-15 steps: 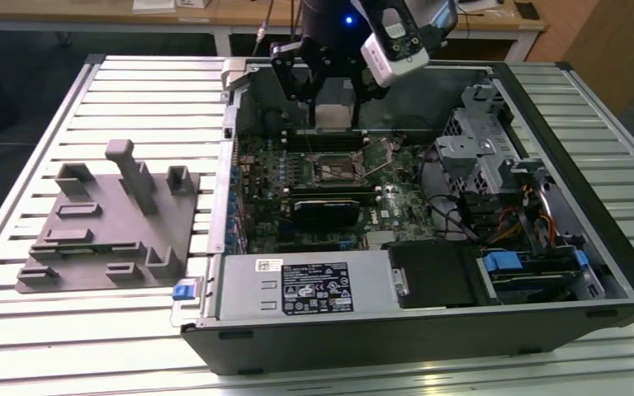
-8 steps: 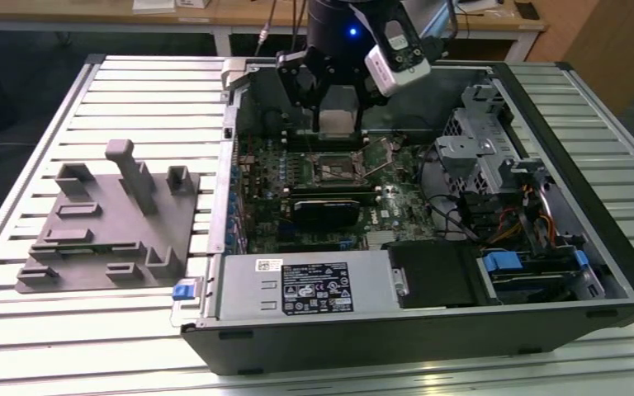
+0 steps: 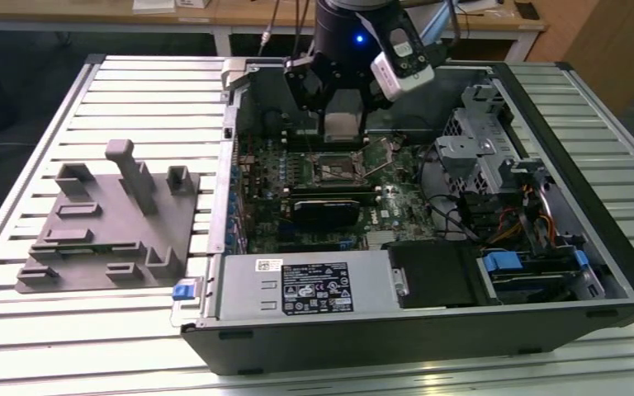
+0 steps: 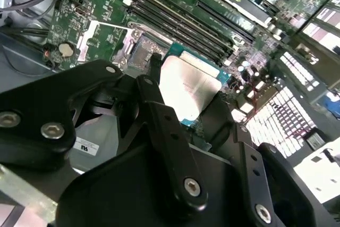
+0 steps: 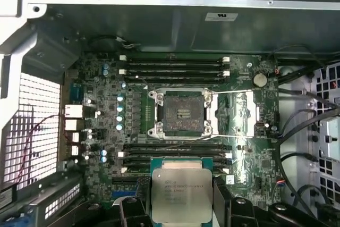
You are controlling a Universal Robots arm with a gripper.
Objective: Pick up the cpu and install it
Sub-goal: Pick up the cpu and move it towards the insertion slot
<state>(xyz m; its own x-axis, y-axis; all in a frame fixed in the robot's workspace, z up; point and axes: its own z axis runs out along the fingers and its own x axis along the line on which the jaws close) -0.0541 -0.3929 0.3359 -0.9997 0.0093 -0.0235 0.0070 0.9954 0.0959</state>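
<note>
Hand tight on the cpu

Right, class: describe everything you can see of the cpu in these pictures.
The cpu is a thin, flat square chip: pale silver-grey metal top with faint print, a green board edge around it. The claw grips it by two opposite sides, metal top toward both wrist views, over the motherboard and apart from the empty socket.

The desk is a pale metal top of long slats. Under the pincer an open-sided computer case lies flat on it. To the exterior view's left of the pincer (well apart) sits a grey plastic tray with upright blocks, beside the case.
</note>
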